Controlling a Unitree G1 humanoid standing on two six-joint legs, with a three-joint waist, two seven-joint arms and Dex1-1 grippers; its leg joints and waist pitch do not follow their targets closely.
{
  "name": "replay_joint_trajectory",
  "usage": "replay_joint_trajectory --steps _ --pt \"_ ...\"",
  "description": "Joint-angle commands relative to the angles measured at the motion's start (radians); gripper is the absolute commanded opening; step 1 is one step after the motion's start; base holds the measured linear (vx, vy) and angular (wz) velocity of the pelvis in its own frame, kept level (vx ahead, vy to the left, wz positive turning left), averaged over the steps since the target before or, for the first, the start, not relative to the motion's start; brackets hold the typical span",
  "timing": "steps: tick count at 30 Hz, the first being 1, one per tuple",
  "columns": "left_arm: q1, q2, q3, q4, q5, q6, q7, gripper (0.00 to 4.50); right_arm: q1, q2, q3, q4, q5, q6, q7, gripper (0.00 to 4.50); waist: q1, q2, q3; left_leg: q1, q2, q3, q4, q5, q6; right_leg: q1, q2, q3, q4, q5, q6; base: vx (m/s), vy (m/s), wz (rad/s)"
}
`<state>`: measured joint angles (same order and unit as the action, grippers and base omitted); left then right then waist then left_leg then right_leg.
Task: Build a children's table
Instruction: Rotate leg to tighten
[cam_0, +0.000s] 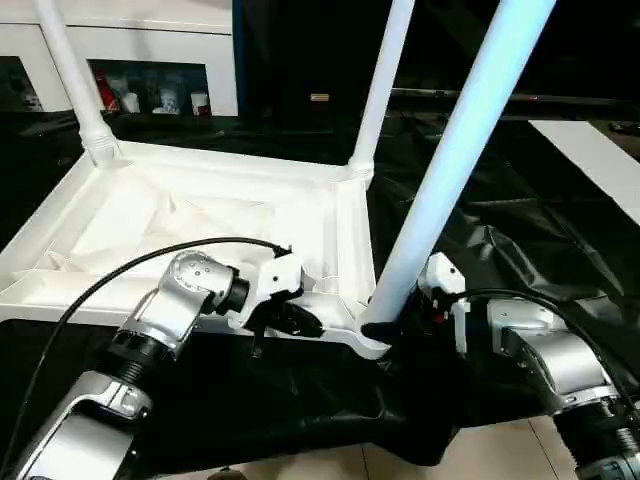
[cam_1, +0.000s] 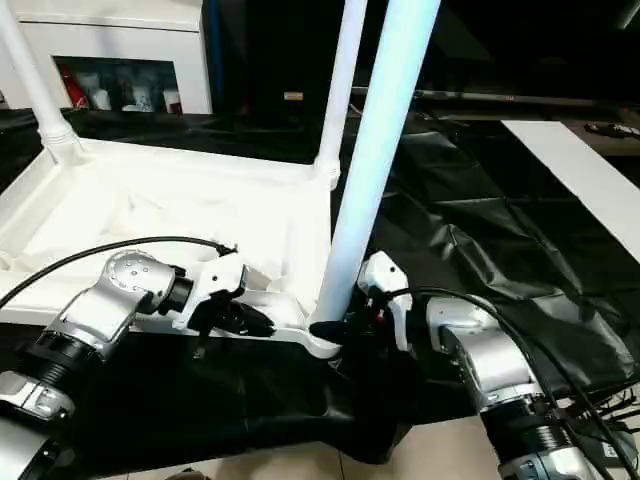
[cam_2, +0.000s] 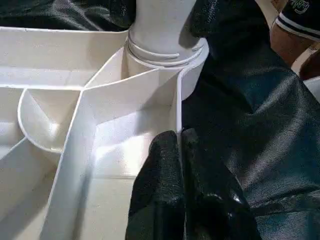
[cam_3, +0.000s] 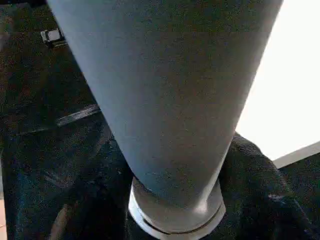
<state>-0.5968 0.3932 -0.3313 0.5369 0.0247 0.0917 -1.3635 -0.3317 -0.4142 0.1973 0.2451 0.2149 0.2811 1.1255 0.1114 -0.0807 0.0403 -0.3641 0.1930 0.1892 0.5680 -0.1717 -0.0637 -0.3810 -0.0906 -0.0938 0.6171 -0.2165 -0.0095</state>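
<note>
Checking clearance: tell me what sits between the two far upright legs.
Between the far left leg and far right leg, the left eye view shows bare tabletop rim.

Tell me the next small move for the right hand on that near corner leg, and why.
Probably keep twisting the long white tube leg down. It stands in the near corner socket of the white plastic ribbed tabletop but leans, while the right hand grips its base and the left hand pinches the tabletop's rim to steady it.

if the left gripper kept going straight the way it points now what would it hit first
Probably the base of the long white tube leg seated in the round corner socket; the left gripper, pinching the white plastic tabletop's rim, points along that rim.
</note>
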Motion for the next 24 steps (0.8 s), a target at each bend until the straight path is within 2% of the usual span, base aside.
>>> replay_joint_trajectory --steps 1,3,5,6,7,8,9,10,11,12,13,14,16,18,22,23,24 --pt "0.003 -0.031 0.008 0.014 0.012 0.026 0.095 0.0 -0.021 0.043 0.02 0.06 -0.022 -0.002 -0.06 2.06 0.001 -0.001 -0.049 0.012 0.053 -0.018 -0.059 -0.148 0.043 0.04 -0.076 0.06 -0.065 -0.08 -0.217 0.0 0.0 0.0" --pt "-0.002 -0.044 0.011 0.021 0.02 0.035 0.131 0.0 -0.036 0.066 0.003 0.098 -0.031 0.001 -0.116 2.02 -0.004 -0.001 -0.044 0.014 0.053 -0.02 -0.064 -0.206 0.009 0.038 -0.079 0.06 -0.077 -0.179 -0.201 0.0 0.0 0.0" --pt "-0.022 -0.085 0.025 0.041 0.04 0.074 0.235 0.0 -0.072 0.126 -0.038 0.189 -0.056 0.019 -0.275 1.99 -0.008 -0.001 -0.042 0.016 0.053 -0.023 -0.068 -0.255 -0.012 0.035 -0.082 0.06 -0.086 -0.268 -0.178 0.0 0.0 0.0" --pt "-0.029 -0.099 0.03 0.048 0.044 0.086 0.265 0.0 -0.083 0.145 -0.05 0.216 -0.061 0.024 -0.322 1.99 -0.016 -0.001 -0.039 0.016 0.052 -0.026 -0.072 -0.281 -0.031 0.032 -0.081 0.06 -0.089 -0.321 -0.167 0.0 0.0 0.0" --pt "-0.037 -0.113 0.035 0.057 0.049 0.094 0.296 0.0 -0.092 0.162 -0.06 0.238 -0.065 0.026 -0.362 1.98 -0.016 -0.001 -0.039 0.016 0.052 -0.026 -0.072 -0.281 -0.031 0.032 -0.081 0.06 -0.089 -0.321 -0.167 0.0 0.0 0.0" --pt "-0.06 -0.151 0.046 0.087 0.059 0.114 0.372 0.0 -0.117 0.207 -0.086 0.295 -0.069 0.028 -0.463 1.97 -0.021 -0.003 -0.041 0.017 0.052 -0.03 -0.071 -0.302 -0.048 0.03 -0.085 0.06 -0.094 -0.385 -0.143 0.0 0.0 0.0" --pt "-0.061 -0.153 0.046 0.089 0.06 0.115 0.377 0.0 -0.118 0.21 -0.088 0.298 -0.069 0.029 -0.469 1.97 -0.021 -0.005 -0.041 0.018 0.052 -0.031 -0.072 -0.306 -0.053 0.028 -0.084 0.059 -0.098 -0.393 -0.134 0.0 0.0 0.0" --pt "-0.08 -0.194 0.049 0.118 0.074 0.135 0.456 0.0 -0.148 0.263 -0.12 0.366 -0.072 0.026 -0.583 1.96 -0.023 -0.004 -0.041 0.017 0.052 -0.031 -0.072 -0.311 -0.053 0.026 -0.085 0.061 -0.098 -0.395 -0.134 0.0 0.0 0.0" --pt "-0.089 -0.219 0.047 0.131 0.08 0.148 0.494 0.0 -0.168 0.292 -0.139 0.407 -0.071 0.024 -0.646 1.96 -0.022 -0.002 -0.04 0.023 0.051 -0.03 -0.072 -0.327 -0.057 0.021 -0.084 0.061 -0.103 -0.408 -0.131 0.0 0.0 0.0" --pt "-0.096 -0.247 0.046 0.138 0.082 0.162 0.525 0.0 -0.19 0.322 -0.16 0.448 -0.067 0.02 -0.71 1.96 -0.023 -0.002 -0.041 0.024 0.05 -0.031 -0.071 -0.327 -0.057 0.022 -0.085 0.061 -0.104 -0.412 -0.13 0.0 0.0 0.0" --pt "-0.096 -0.247 0.046 0.138 0.082 0.162 0.525 0.0 -0.19 0.322 -0.16 0.448 -0.067 0.02 -0.71 1.96 -0.024 0.003 -0.041 0.022 0.05 -0.031 -0.072 -0.322 -0.058 0.021 -0.083 0.062 -0.104 -0.394 -0.13 0.0 0.0 0.0" --pt "-0.106 -0.303 0.04 0.147 0.085 0.181 0.566 0.0 -0.232 0.377 -0.195 0.515 -0.05 0.014 -0.805 1.95 -0.023 0.005 -0.042 0.023 0.051 -0.031 -0.072 -0.323 -0.06 0.021 -0.082 0.062 -0.103 -0.385 -0.13 0.0 0.0 0.0" --pt "-0.11 -0.328 0.033 0.151 0.089 0.185 0.574 0.0 -0.253 0.401 -0.202 0.543 -0.05 0.004 -0.829 1.95 -0.026 0.015 -0.043 0.022 0.05 -0.033 -0.074 -0.333 -0.065 0.023 -0.079 0.062 -0.1 -0.349 -0.137 0.0 0.0 0.0" --pt "-0.112 -0.378 0.011 0.161 0.094 0.185 0.573 0.0 -0.295 0.44 -0.185 0.596 -0.082 -0.033 -0.862 1.95 -0.028 0.015 -0.045 0.023 0.049 -0.031 -0.075 -0.336 -0.063 0.024 -0.076 0.06 -0.099 -0.321 -0.141 0.0 0.0 0.0" --pt "-0.12 -0.378 0.005 0.18 0.103 0.179 0.582 0.0 -0.322 0.451 -0.175 0.625 -0.106 -0.073 -0.854 1.95 -0.027 0.015 -0.047 0.018 0.047 -0.028 -0.075 -0.321 -0.046 0.027 -0.074 0.062 -0.097 -0.279 -0.142 0.0 0.0 0.0" --pt "-0.124 -0.369 0.008 0.188 0.105 0.175 0.587 0.0 -0.325 0.449 -0.183 0.623 -0.099 -0.076 -0.847 1.95 -0.027 0.017 -0.048 0.021 0.047 -0.028 -0.075 -0.325 -0.043 0.026 -0.074 0.062 -0.097 -0.281 -0.144 0.0 0.0 0.0" --pt "-0.128 -0.36 0.014 0.195 0.107 0.171 0.589 0.0 -0.33 0.446 -0.192 0.625 -0.092 -0.081 -0.838 2.3 -0.028 0.015 -0.048 0.02 0.047 -0.027 -0.074 -0.325 -0.04 0.026 -0.074 0.062 -0.098 -0.28 -0.145 0.0 0.0 0.0"
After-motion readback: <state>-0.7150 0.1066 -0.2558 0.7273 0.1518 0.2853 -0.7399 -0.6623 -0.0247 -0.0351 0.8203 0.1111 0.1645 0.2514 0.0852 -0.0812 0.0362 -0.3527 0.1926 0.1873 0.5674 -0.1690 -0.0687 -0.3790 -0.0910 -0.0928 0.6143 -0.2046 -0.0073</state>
